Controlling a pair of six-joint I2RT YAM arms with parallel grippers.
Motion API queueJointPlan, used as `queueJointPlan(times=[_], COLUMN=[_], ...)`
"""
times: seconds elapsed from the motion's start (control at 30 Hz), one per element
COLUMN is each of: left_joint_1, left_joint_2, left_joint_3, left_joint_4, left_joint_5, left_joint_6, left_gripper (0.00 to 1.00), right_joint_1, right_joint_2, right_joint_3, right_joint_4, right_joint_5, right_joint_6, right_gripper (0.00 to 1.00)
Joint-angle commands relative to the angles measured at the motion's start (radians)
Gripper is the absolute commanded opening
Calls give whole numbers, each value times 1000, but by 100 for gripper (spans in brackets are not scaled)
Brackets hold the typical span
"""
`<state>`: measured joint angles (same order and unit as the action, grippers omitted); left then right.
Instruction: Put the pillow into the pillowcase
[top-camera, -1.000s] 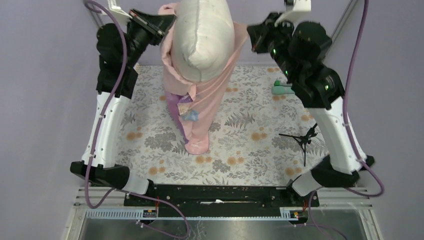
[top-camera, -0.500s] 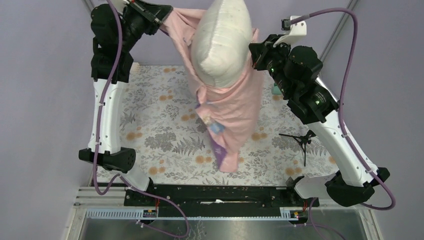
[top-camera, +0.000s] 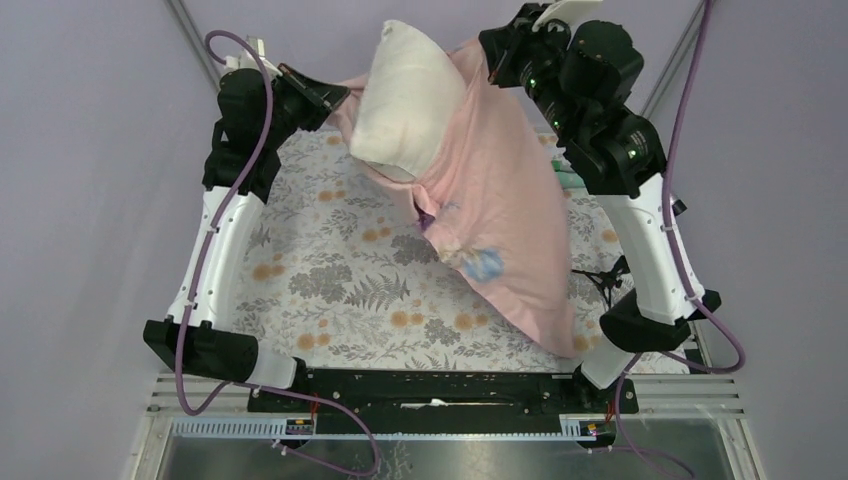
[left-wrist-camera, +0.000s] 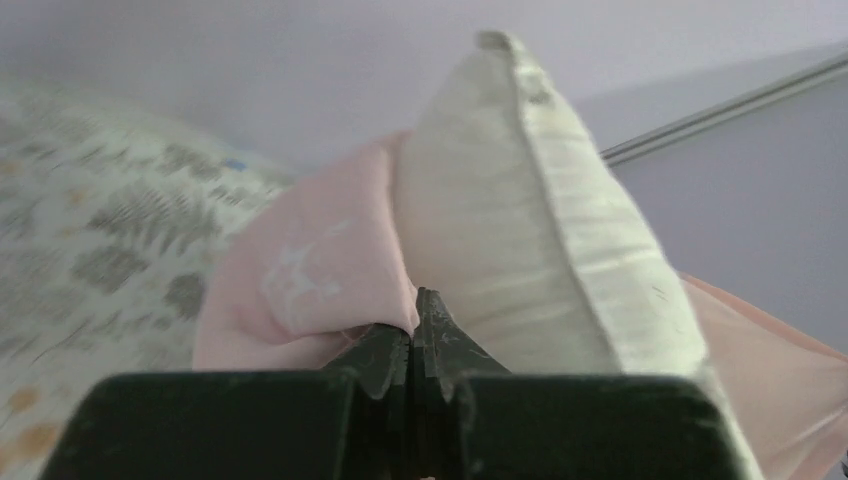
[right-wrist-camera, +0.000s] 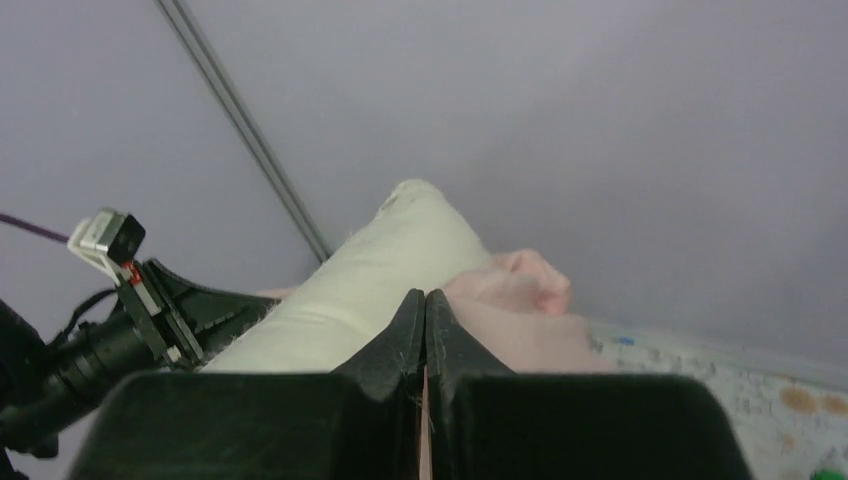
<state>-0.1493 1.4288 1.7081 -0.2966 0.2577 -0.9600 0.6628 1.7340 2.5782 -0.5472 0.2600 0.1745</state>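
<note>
Your left pincer (left-wrist-camera: 415, 315) is pinched together on the pillowcase (top-camera: 505, 190) rim. Your right pincer (right-wrist-camera: 425, 315) is clamped on the opposite rim, with a sliver of pink cloth between its fingers. Both are up off the floral surface (top-camera: 320, 280). The pillow (top-camera: 405, 100) sits partway in the mouth, its upper end sticking out between the pincers and leaning toward your left arm. The rest of the case hangs slack down to the right, with its bottom end near the right arm's base, just beside a small black tripod (top-camera: 603, 278).
</note>
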Motion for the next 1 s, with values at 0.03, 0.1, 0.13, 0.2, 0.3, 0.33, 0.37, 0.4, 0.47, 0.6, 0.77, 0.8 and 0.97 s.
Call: queueJointPlan(times=[0.03,0.1,0.13,0.2,0.3,0.33,0.37,0.4,0.47,0.6,0.77,0.8,0.97], left_joint_1=[133,205,231,259,263,264,264,264,264,264,264,266,353], left_joint_2=[-123,-165,-190,-244,-322,-361,-392,-426,-482,-539,-473,-457,-418], left_joint_3=[-141,-265,-337,-477,-659,-715,-776,-836,-928,-1074,-1216,-1223,-1210], left_joint_4=[-54,-54,-51,-25,-18,-11,-2,9,11,14,104,105,74], left_joint_5=[-84,-70,-65,-69,-107,-115,-121,-127,-151,-144,-66,-67,-79], left_joint_6=[54,49,49,60,63,51,38,22,5,-6,-33,-34,-8], left_gripper=[0,0,0,0,0,0,0,0,0,0,0,0,6], right_joint_1=[-4,-3,-3,-2,19,45,71,104,170,255,278,288,319], right_joint_2=[-125,-81,-36,52,186,235,273,317,385,438,304,267,-2], right_joint_3=[-343,-327,-293,-193,-43,2,42,72,112,46,-262,-315,-695], right_joint_4=[277,244,218,166,118,108,99,94,75,10,17,18,69], right_joint_5=[-161,-227,-269,-349,-444,-460,-473,-482,-486,-453,-365,-336,-161], right_joint_6=[136,184,205,250,311,319,325,328,315,262,214,201,217], right_gripper=[0,0,0,0,0,0,0,0,0,0,22,36,72])
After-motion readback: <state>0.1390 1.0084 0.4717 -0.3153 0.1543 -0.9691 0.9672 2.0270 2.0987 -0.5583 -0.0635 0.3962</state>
